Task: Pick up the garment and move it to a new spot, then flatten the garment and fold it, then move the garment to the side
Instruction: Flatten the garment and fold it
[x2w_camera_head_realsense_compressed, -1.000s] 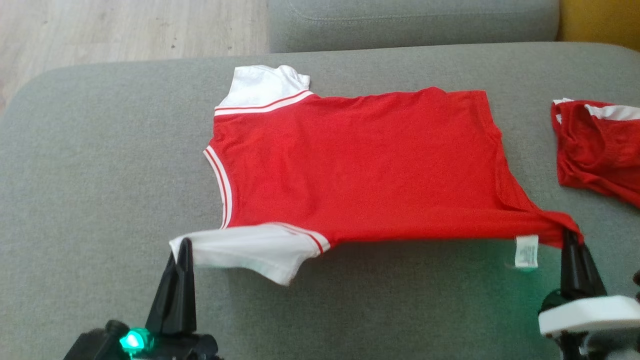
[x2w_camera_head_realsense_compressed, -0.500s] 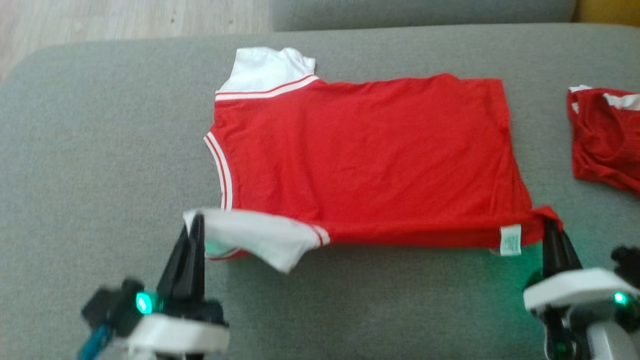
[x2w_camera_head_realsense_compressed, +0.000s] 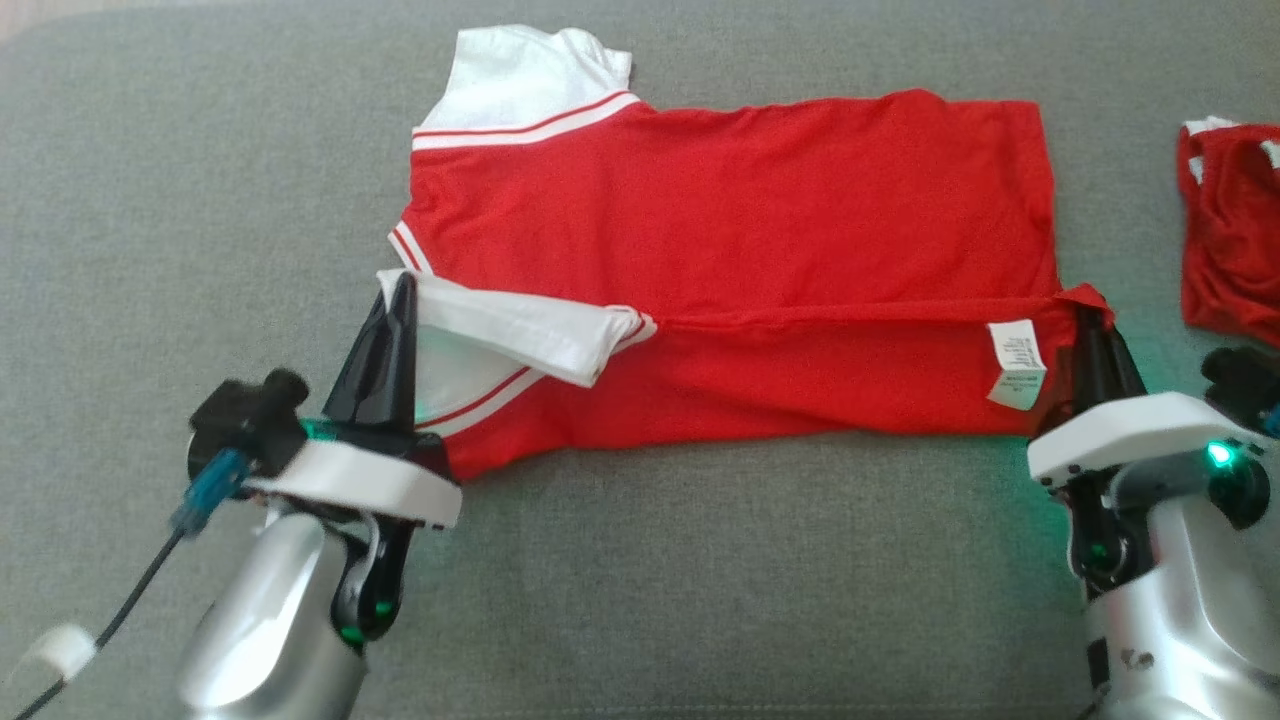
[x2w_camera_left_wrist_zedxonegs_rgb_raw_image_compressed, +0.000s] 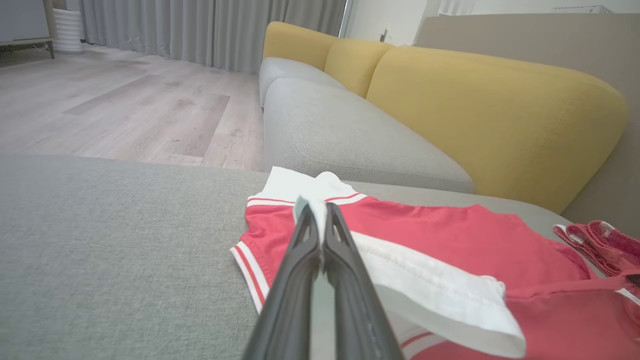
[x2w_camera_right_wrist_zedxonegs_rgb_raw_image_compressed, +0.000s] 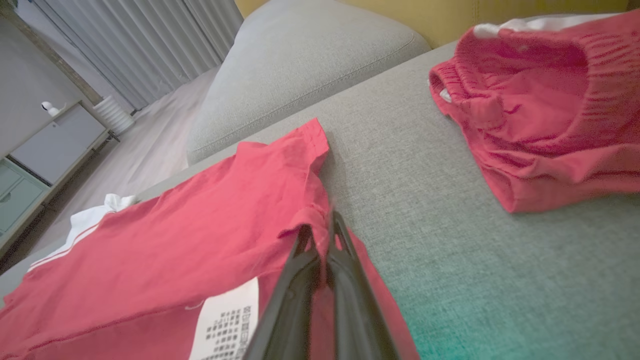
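The garment is a red T-shirt with white sleeves, lying on the grey sofa cushion, collar to the left. Its near edge is lifted and folded partway back over the body. My left gripper is shut on the near white sleeve, also seen in the left wrist view. My right gripper is shut on the near hem corner, beside the white care label. The far sleeve lies flat.
A second red garment lies crumpled at the right of the cushion, close to my right arm. In the left wrist view, another grey seat and yellow backrests stand behind, with wooden floor to the left.
Both grippers have carried the shirt's near edge away from me, over the body, so the fold now covers the lower part. The head camera has tilted down.
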